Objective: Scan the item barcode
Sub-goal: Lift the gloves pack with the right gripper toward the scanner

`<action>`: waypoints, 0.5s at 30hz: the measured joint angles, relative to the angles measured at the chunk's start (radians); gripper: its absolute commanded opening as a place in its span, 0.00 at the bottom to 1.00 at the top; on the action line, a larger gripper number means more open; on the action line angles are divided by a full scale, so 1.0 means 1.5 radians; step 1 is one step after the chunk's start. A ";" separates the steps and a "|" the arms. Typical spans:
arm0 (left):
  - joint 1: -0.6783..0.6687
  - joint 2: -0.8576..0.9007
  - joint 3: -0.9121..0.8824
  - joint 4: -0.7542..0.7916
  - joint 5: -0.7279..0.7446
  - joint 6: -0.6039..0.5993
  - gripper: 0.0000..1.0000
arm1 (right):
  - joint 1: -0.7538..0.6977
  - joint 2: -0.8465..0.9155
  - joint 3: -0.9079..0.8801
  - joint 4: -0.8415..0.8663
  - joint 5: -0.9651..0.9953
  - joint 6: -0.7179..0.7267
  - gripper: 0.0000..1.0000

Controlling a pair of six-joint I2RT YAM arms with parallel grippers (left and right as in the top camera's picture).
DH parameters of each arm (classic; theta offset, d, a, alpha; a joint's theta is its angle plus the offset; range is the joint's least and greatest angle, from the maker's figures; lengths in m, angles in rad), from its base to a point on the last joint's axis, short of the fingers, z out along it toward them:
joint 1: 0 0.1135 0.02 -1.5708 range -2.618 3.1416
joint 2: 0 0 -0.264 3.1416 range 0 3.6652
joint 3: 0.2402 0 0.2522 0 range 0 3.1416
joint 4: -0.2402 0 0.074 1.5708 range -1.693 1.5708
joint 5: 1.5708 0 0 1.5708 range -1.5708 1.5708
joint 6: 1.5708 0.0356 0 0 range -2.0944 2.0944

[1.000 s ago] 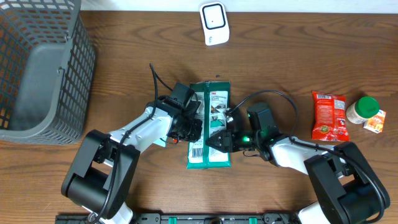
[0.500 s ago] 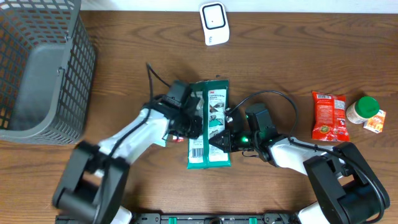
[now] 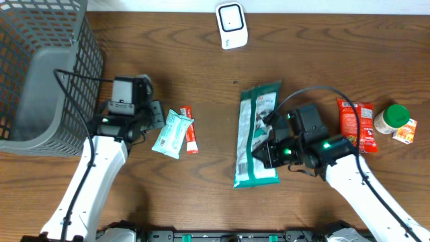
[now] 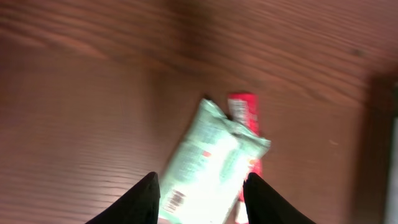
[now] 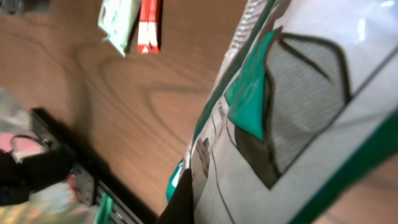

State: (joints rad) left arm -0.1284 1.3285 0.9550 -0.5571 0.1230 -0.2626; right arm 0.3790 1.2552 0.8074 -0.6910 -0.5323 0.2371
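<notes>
The green wipes pack (image 3: 257,134) is clamped in the right jaws near the middle of the table (image 3: 322,60), presumably so that its barcode can be turned toward the scanner (image 3: 230,25), while the left jaws are seen parted and empty beside a small pale packet (image 3: 171,132).

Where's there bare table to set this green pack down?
Bare wood lies between the red stick and the green pack, and right of the scanner above the red snack bag. It is crowded around the jar and small box.
</notes>
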 measured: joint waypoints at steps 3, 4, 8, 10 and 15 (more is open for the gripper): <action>0.014 0.014 0.000 0.000 -0.008 0.000 0.63 | 0.000 -0.003 0.043 -0.032 0.029 -0.037 0.01; 0.014 0.023 0.000 0.000 -0.010 -0.001 0.67 | 0.000 -0.004 0.051 -0.033 0.039 -0.052 0.01; 0.014 0.056 0.000 -0.006 -0.012 -0.002 0.84 | 0.000 -0.004 0.052 -0.038 0.054 -0.102 0.01; 0.014 0.078 0.000 -0.010 -0.012 -0.002 0.84 | 0.000 -0.004 0.052 -0.037 0.054 -0.147 0.01; 0.014 0.091 0.000 -0.010 -0.012 -0.002 0.85 | 0.000 -0.004 0.063 -0.057 0.061 -0.176 0.01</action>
State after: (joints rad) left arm -0.1074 1.4643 0.9550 -0.5724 0.1043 -0.2657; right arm 0.3786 1.2499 0.9024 -0.7761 -0.4408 -0.0277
